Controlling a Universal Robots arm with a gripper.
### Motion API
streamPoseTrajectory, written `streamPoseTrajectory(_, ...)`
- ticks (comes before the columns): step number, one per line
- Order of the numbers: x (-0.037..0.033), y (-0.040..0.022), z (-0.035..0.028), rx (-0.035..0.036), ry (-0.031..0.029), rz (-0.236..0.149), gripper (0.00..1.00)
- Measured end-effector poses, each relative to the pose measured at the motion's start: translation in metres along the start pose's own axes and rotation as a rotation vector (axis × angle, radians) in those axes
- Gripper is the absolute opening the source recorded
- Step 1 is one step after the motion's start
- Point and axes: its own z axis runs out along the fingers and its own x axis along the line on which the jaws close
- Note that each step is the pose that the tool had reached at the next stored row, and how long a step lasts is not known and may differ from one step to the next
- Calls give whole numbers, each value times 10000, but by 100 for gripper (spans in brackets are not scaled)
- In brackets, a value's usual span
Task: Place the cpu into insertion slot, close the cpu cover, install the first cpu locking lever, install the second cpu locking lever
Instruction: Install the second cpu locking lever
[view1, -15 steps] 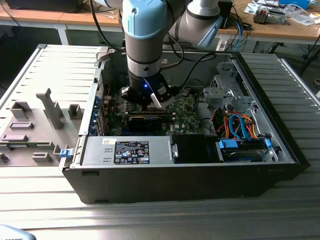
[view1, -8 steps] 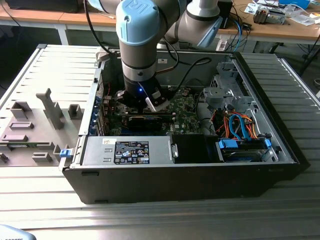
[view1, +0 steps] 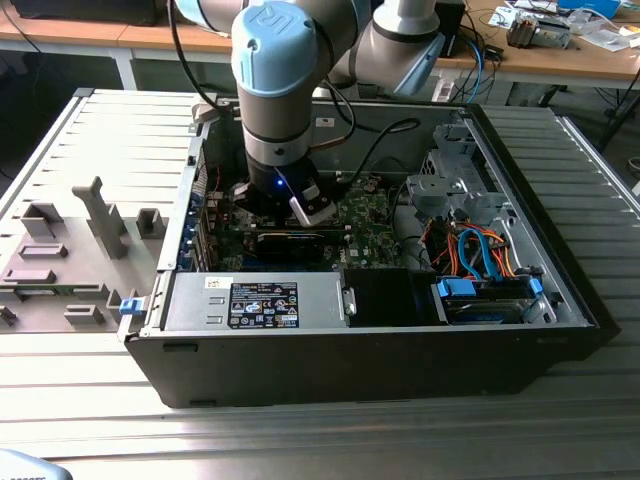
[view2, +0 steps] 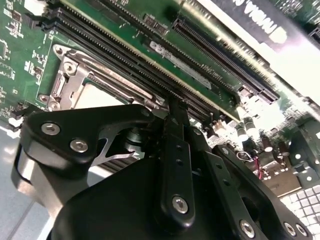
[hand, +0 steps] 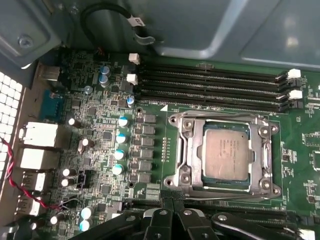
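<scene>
Inside the open computer case (view1: 560, 290), on the green motherboard (hand: 100, 145), the cpu (hand: 226, 154) is seated flat in the insertion slot (hand: 197, 155), its pale silver-grey face exposed. The cpu cover (hand: 260, 155), a thin grey metal frame, is laid down around it. The locking levers cannot be made out clearly. In the first wrist view the gripper (hand: 172, 205) is cut off at the frame edge, its black fingers (hand: 162, 220) drawn together just beside the socket rim, with nothing seen between them. In the exterior view the socket is hidden behind the arm's wrist (view1: 285, 170). Long black memory slots (hand: 210, 82) run parallel nearby.
</scene>
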Motion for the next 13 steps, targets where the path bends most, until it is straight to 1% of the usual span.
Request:
streamPoseTrajectory(3, -3, 35, 25, -30, 0, -17, 11)
streamPoseTrajectory(6, -6, 76, 72, -55, 4, -45, 11)
streamPoseTrajectory(9, -7, 89, 88, -59, 11, -66, 11)
streamPoseTrajectory(11, -11, 99, 56, 3, -7, -72, 11)
streamPoseTrajectory(12, -12, 106, 25, 39, 1, -73, 11)
streamPoseTrajectory(13, -12, 114, -29, 102, 15, -73, 11)
